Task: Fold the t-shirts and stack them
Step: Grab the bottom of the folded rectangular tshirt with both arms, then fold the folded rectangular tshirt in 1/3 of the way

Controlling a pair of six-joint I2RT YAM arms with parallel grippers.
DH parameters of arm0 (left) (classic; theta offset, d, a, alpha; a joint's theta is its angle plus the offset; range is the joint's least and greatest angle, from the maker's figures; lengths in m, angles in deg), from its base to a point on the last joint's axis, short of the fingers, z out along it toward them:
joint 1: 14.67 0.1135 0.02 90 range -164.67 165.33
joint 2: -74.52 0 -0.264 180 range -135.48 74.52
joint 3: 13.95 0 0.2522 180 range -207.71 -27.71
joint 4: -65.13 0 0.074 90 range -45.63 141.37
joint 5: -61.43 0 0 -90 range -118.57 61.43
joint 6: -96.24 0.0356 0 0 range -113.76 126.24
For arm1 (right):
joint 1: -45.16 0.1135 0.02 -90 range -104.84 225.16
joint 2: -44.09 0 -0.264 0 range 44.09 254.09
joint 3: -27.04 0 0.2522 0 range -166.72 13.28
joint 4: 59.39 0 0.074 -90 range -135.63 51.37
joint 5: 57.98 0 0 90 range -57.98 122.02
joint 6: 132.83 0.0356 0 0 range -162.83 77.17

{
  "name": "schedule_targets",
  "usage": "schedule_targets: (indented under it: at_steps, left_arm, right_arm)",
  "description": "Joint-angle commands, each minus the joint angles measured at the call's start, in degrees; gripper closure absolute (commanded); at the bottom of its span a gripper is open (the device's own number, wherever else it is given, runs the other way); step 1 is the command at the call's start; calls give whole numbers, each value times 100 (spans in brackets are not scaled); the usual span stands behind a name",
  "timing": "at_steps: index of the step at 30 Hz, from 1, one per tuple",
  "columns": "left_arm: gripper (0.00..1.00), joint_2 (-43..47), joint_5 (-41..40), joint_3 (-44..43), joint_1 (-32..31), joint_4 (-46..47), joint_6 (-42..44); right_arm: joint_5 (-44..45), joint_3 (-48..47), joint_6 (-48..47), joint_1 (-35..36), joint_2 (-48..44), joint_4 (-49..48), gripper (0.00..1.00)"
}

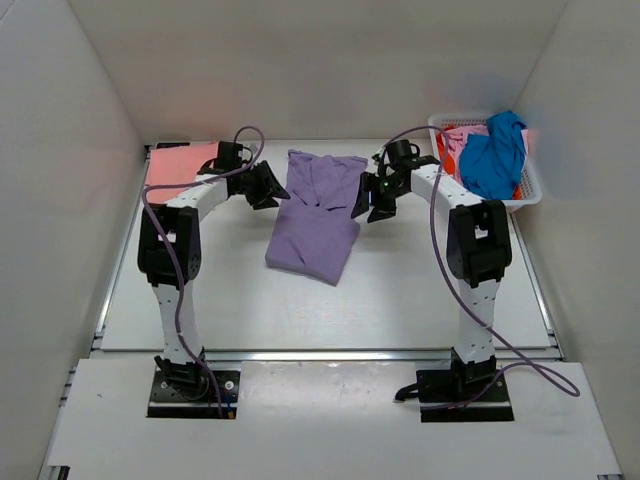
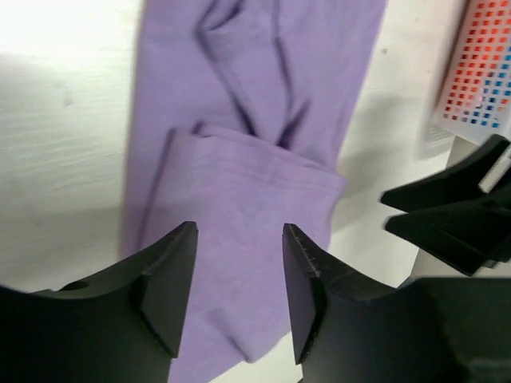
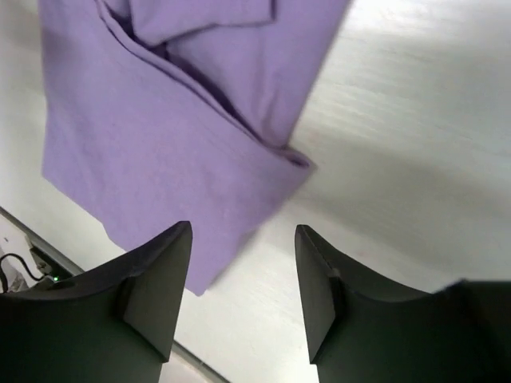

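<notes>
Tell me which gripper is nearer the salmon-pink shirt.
Left. The left gripper sits just right of the salmon-pink shirt; the right gripper is farther right, beyond the lavender shirt.

My white lattice basket [image 1: 532, 182] stands at the far right corner of my pale table [image 1: 250, 310], close beside the white side wall [image 1: 590, 110].

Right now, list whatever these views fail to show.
- Top view: the blue shirt covers most of what lies in the white basket; only scraps of orange-red and pink show.
- Top view: the left arm hides a corner of the salmon-pink shirt.
- Wrist views: frame edges cut off the lavender shirt; its lower layers lie under the fold.
- Left wrist view: the basket is blurred.
</notes>
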Motion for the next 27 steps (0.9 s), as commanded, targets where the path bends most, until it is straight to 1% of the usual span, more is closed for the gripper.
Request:
schedule_targets:
  at_steps: [1, 3, 5, 6, 7, 8, 9, 10, 11, 13, 14, 16, 18, 20, 21, 25, 26, 27]
  left_arm:
    - [41, 529, 303, 348, 110, 11, 39]
    - [41, 864, 232, 884, 154, 169, 101]
    - [42, 1311, 145, 1613, 145, 196, 285]
    - [41, 1392, 101, 1773, 137, 144, 330]
    - [41, 1602, -82, 2071, 41, 117, 443]
    - [40, 1813, -162, 2274, 14, 108, 471]
    - [40, 1928, -233, 2615, -73, 308, 445]
    - [40, 2051, -286, 2958, -144, 415, 384]
    - [41, 2122, -286, 3231, -197, 581, 287]
    - [41, 2157, -199, 3505, -224, 706, 242]
    - [41, 2123, -251, 3524, -267, 741, 295]
    - [43, 2061, -304, 3550, -320, 680, 304]
    - [45, 2087, -383, 3646, -347, 645, 348]
    - [53, 2105, -444, 3725, -338, 635, 435]
    - [57, 2148, -427, 3787, -355, 644, 427]
    - [65, 2193, -576, 4130, -364, 670, 515]
    - [65, 2184, -585, 4226, -364, 627, 541]
    - [66, 2149, -646, 4245, -382, 661, 559]
  right_arm:
    - [248, 2, -62, -47, -410, 240, 46]
    - [265, 397, -62, -13, -674, 65, 46]
    - [169, 1186, 61, 136, -1130, -198, 47]
    - [125, 1434, 192, 215, -1211, -443, 46]
    - [72, 1959, 289, 268, -1516, -785, 47]
    - [28, 2234, 499, 408, -1780, -962, 47]
    - [2, 2767, 744, 435, -1913, -1408, 47]
    - [-51, 3303, 877, 557, -2141, -1856, 50]
    - [-86, 3744, 1157, 672, -2326, -2096, 50]
    - [-270, 4194, 1518, 778, -2451, -2798, 51]
    - [-323, 4371, 1590, 831, -2468, -2949, 51]
    - [-332, 4451, 1739, 866, -2416, -3379, 52]
    - [-358, 4426, 1705, 910, -2224, -3530, 55]
    - [-499, 4303, 1748, 866, -2048, -3767, 57]
    - [-552, 4293, 1758, 866, -1907, -3829, 57]
    - [-868, 4039, 1767, 857, -1511, -3979, 62]
    - [-912, 3960, 1793, 875, -1423, -3988, 62]
    - [-991, 3829, 1741, 875, -1318, -3979, 65]
